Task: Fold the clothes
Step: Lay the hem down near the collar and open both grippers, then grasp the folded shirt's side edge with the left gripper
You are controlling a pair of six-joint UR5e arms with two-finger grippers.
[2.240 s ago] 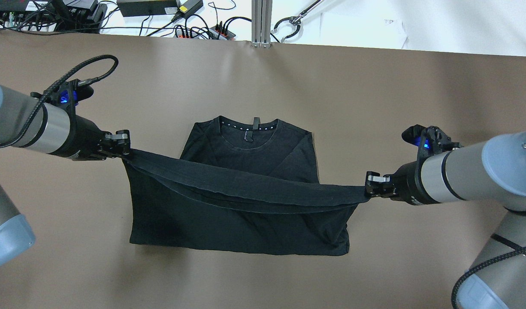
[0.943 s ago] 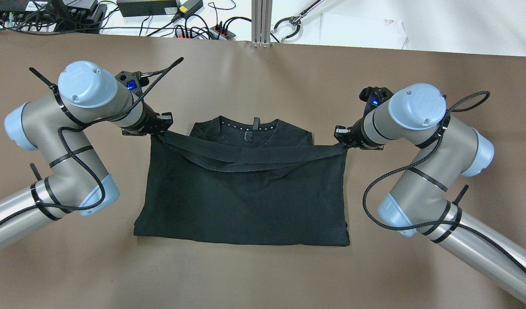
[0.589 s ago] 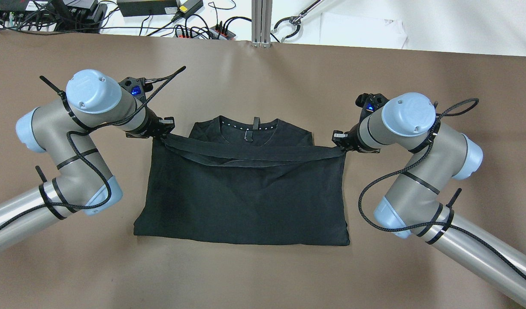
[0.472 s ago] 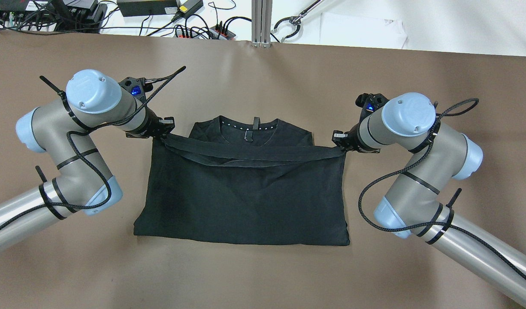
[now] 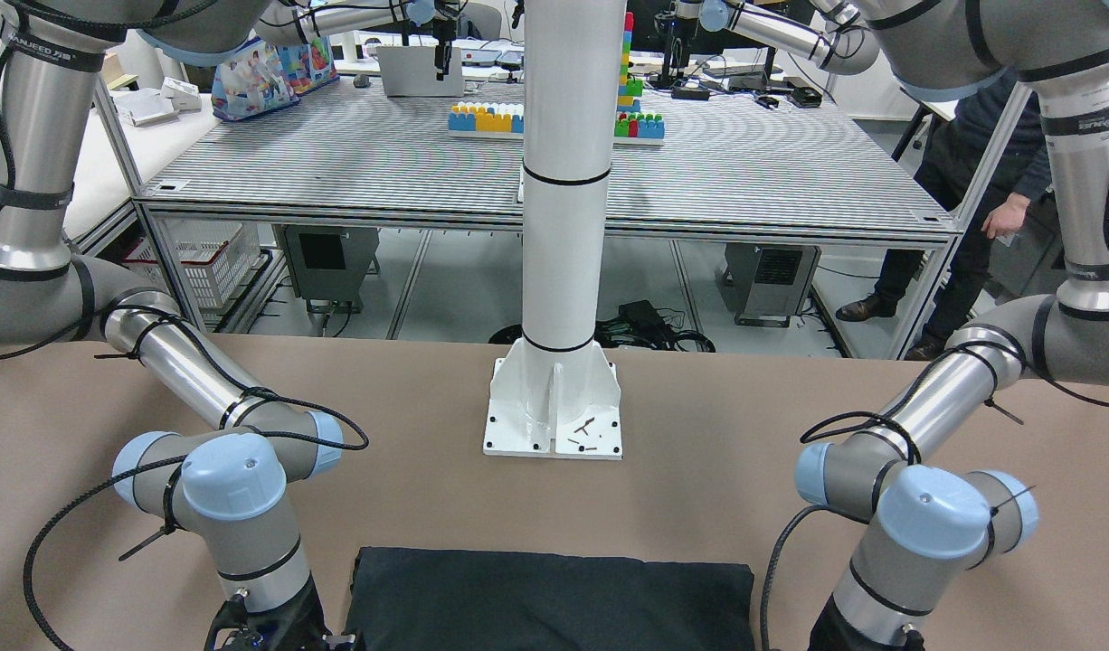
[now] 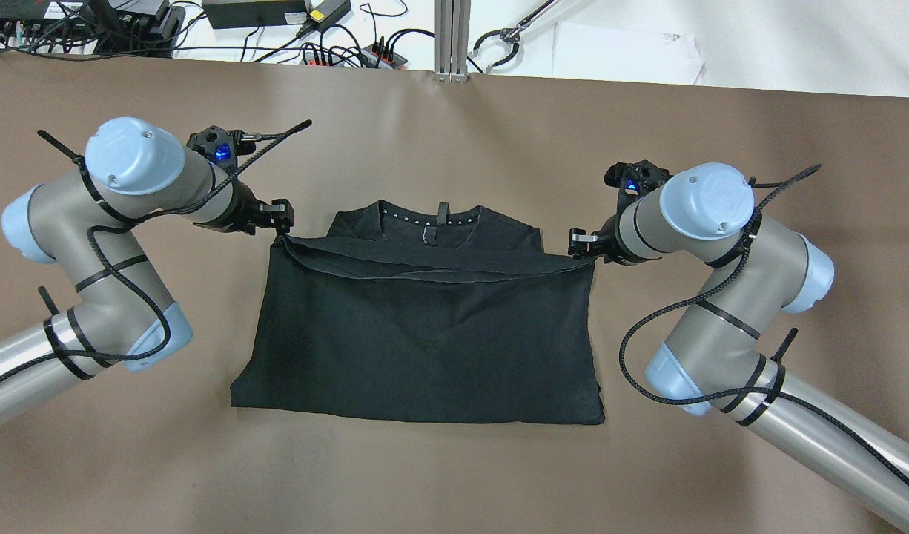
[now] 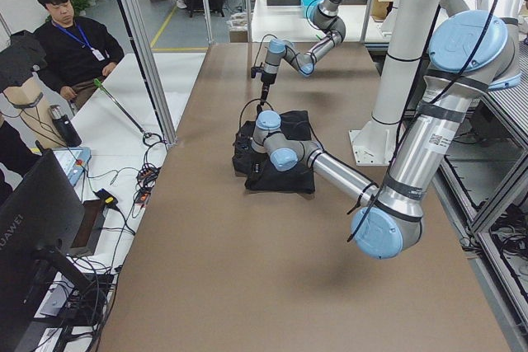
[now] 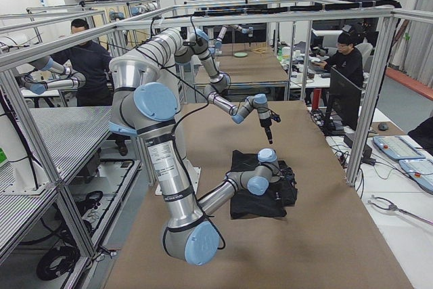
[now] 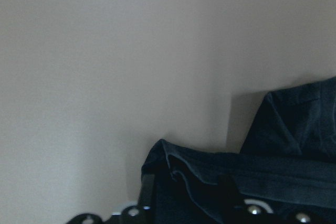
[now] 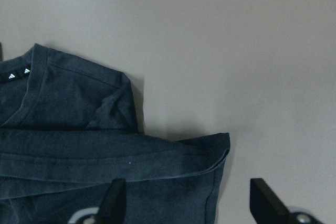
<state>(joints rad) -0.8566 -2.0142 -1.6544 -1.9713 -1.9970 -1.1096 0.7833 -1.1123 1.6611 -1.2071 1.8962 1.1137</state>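
Black T-shirt (image 6: pixel 425 341), one in number, is shown lying flat on the brown table cover (image 6: pixel 454 475), with the neckline (image 6: pixel 432 219) towards the far edge. Its lower half is doubled over the upper, so that the hem (image 6: pixel 440 265) runs as a band across the chest just below the neckline.

Two arms and two grippers are counted. The left gripper (image 6: pixel 281 222) is placed at the hem's left corner and the right gripper (image 6: pixel 579 246) at its right corner, both low over the table. In the right wrist view the fingers (image 10: pixel 114 199) are seen wide apart. One is set over the fabric and the other over bare cover, and the hem corner lies unclamped ahead of the gap. In the left wrist view the fingers (image 9: pixel 146 192) are seen partly apart, with the bunched corner between and ahead of them. Contact cannot be judged in that dark picture.

One white pillar (image 5: pixel 563 181) is bolted by its base plate (image 5: pixel 554 420) on the robot's side of the garment, well apart from it. Cables and power units (image 6: pixel 276 18) are ranged beyond the far edge. In the overhead view each gripper is partly masked by its own wrist. Two seated people are visible in the left side view.
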